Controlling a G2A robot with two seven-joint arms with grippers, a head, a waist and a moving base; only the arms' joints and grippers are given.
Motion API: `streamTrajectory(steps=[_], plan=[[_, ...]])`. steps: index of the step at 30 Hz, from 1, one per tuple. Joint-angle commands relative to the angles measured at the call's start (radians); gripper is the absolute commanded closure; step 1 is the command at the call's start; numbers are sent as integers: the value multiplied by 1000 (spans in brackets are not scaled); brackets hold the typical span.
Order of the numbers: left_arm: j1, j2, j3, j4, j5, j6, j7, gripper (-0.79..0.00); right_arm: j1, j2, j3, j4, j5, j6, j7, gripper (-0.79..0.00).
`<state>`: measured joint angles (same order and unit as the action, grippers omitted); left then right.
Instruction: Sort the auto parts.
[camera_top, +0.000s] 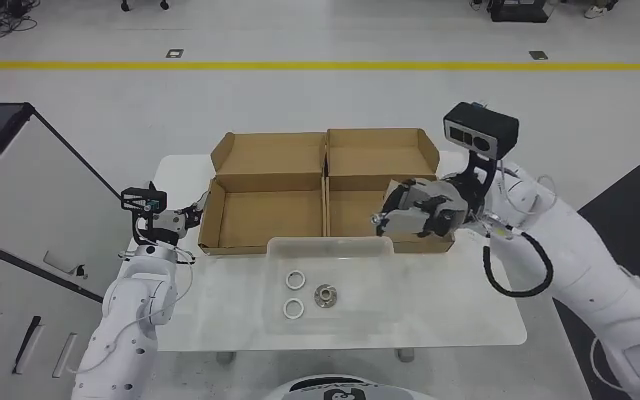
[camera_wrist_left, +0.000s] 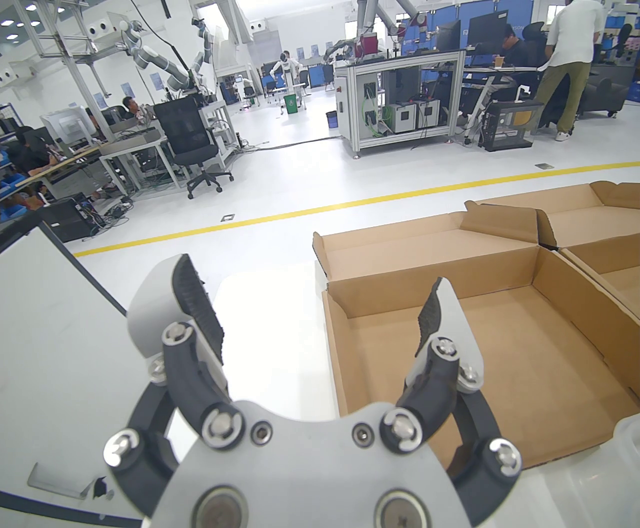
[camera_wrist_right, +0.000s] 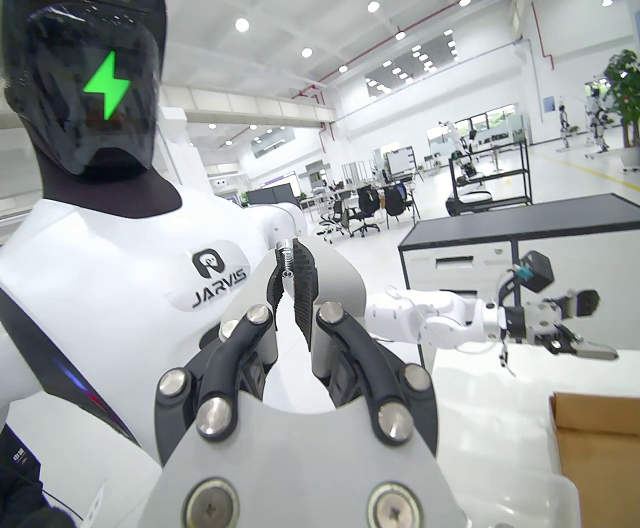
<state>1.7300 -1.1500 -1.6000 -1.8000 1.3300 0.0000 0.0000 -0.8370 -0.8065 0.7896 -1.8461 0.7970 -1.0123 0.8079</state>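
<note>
Currently I read the right hand (camera_wrist_right: 287, 280) as closed narrow on a small threaded metal bolt (camera_wrist_right: 285, 256). The bolt is pinched between the ribbed pads (camera_wrist_right: 305, 285) near their tips, with its end standing just past them. In the top view this hand is above the right box (camera_top: 352, 212), over the part of the box toward my right.

I read the left hand (camera_wrist_left: 315, 300) as spread wide, with nothing between its pads. In the top view it sits near the left edge of the table (camera_top: 450, 290), just beside the outer wall of the left box (camera_top: 265, 215). From its own wrist view, that wall and a strip of table show between the pads.

Layout of the parts:
- The two cardboard boxes stand side by side, touching along their shared wall. Their lids are folded back, away from the robot.
- A clear plastic tray (camera_top: 330, 243) lies just in front of the boxes, on the robot's side.
- Two white rings (camera_top: 296, 279) lie in the tray, one nearer the boxes and one nearer the robot, close together but apart.
- A flanged metal part (camera_top: 325, 295) lies in the tray just beside the rings, on their right, without touching them.
</note>
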Motion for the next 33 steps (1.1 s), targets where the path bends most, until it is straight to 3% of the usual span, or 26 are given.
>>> streamTrajectory(steps=[1,15,26,33], plan=[[0,0,0,0,0,0,0,-785,12,-14,1,-13,39,0,0,0],[0,0,0,0,0,0,0,-785,62,-110,-25,-68,239,0,0,0],[0,0,0,0,0,0,0,-785,50,-113,-10,-87,219,16,-22,0],[0,0,0,0,0,0,0,-785,20,-150,4,-169,299,0,-45,0]])
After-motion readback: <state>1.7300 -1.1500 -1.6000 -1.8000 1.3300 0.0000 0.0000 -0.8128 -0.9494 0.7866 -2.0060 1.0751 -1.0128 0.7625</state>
